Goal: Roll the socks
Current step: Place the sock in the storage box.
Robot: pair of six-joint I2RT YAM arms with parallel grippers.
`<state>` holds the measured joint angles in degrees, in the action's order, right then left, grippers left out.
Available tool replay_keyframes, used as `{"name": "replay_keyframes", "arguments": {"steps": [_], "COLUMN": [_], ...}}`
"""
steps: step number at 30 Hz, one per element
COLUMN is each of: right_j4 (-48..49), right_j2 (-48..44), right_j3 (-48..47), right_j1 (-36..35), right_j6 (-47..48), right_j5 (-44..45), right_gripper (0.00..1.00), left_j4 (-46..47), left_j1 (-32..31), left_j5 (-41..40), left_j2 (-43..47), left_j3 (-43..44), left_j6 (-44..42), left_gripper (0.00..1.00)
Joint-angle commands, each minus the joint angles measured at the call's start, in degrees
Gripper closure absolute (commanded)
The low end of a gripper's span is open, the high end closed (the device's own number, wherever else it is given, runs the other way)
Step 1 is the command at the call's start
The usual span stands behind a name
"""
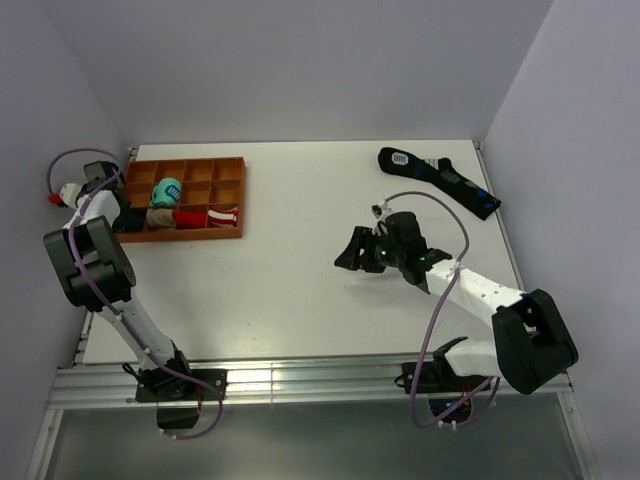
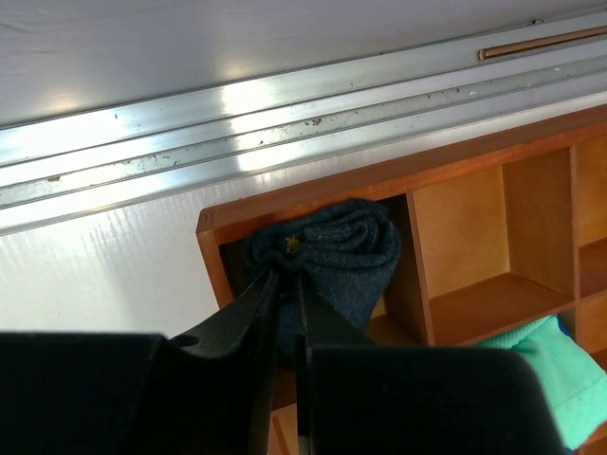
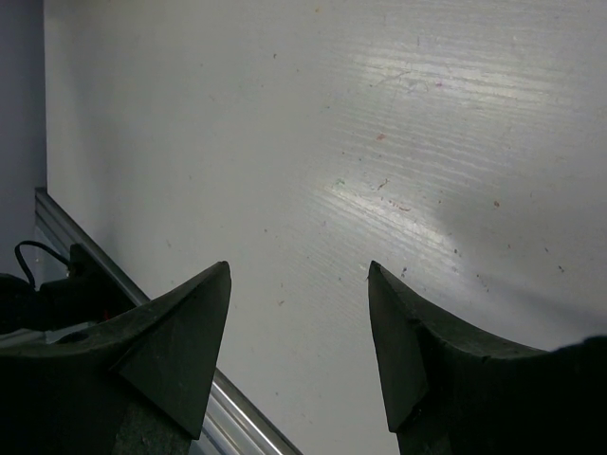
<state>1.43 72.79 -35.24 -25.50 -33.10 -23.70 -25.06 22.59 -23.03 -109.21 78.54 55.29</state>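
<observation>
Top: I see socks (image 1: 130, 219), rolled, in near-left corner cell of tray (image 1: 190, 161); right gripper (image 1: 352, 252) well right of tray.
Left wrist: left gripper (image 2: 287, 277) fingers almost together, tips against socks; pinching fabric or not, cannot tell.
Right wrist: fingers spread wide over table (image 3: 379, 142).

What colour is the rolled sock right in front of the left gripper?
The rolled sock is dark navy; the left wrist view shows it best.

Bare table (image 1: 300, 285) centre, tray (image 1: 190, 161) left (the socks (image 2: 332, 248) plug corner cell), long sock (image 1: 440, 178) far right
</observation>
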Motion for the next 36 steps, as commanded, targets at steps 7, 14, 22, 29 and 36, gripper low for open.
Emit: {"name": "replay_keyframes", "arguments": {"steps": [7, 14, 22, 29, 36], "right_j4": [2.08, 2.00, 1.91, 1.73, 2.08], "right_j2": [0.95, 0.77, 1.47, 1.03, 0.95], "right_j3": [-0.79, -0.88, -1.23, -1.23, -1.32], "right_j1": [0.27, 0.27, 0.27, 0.27, 0.27], "right_j6": [1.02, 1.20, 1.37, 1.46, 1.46], "right_j5": [-0.64, -0.38, -0.64, -1.08, -1.78], "right_gripper": [0.33, 0.33, 0.33, 0.33, 0.33], "left_j4": [0.63, 0.54, 2.38, 1.94, 1.68], "left_j1": [-0.18, -0.09, -0.26, -0.26, -0.18], "left_j5": [-0.97, -0.09, 3.33, 4.83, 6.33], "left_j2": [-3.29, -3.12, 0.31, 5.49, 7.52], "left_j3": [0.65, 1.26, -0.23, -0.85, -0.23], "left_j6": [0.61, 0.17, -0.97, -2.46, -2.64], "left_gripper": [0.85, 0.80, 0.66, 0.54, 0.54]}}
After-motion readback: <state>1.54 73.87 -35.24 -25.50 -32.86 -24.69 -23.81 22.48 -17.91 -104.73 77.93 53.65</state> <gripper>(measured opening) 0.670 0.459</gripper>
